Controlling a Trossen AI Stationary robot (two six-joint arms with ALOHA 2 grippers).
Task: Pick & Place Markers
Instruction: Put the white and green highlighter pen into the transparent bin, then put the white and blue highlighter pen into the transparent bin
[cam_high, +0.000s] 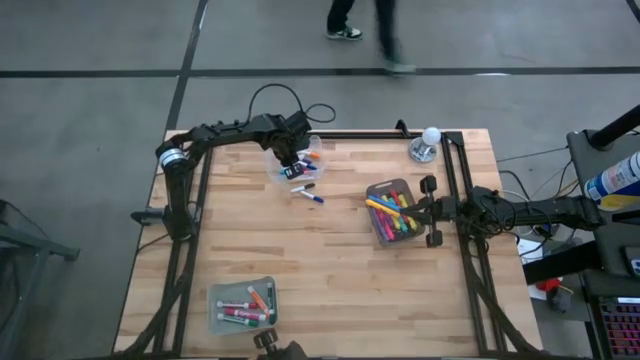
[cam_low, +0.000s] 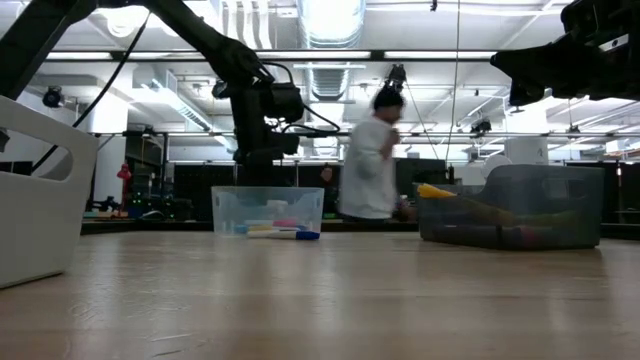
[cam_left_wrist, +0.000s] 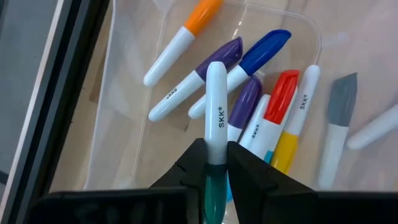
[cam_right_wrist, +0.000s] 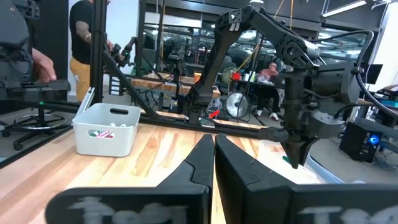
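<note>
The left gripper (cam_left_wrist: 217, 171) pinches a green-capped marker (cam_left_wrist: 216, 118) over the clear bin (cam_high: 272, 160), upper centre; two markers (cam_high: 308, 192) remain on the table (cam_high: 330, 260).

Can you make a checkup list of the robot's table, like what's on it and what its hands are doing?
Surface: wooden table, bare in the middle.
Job's things: markers in the clear bin, the grey bin and the near bin; two loose markers on the wood.
Clutter: white-topped object at the far right corner.
Hands: left hand over the clear bin, pinching a green-capped marker; right hand shut, empty, above the grey bin.
Cables: black loop behind the left arm.
Surroundings: a person walking behind the table.
</note>
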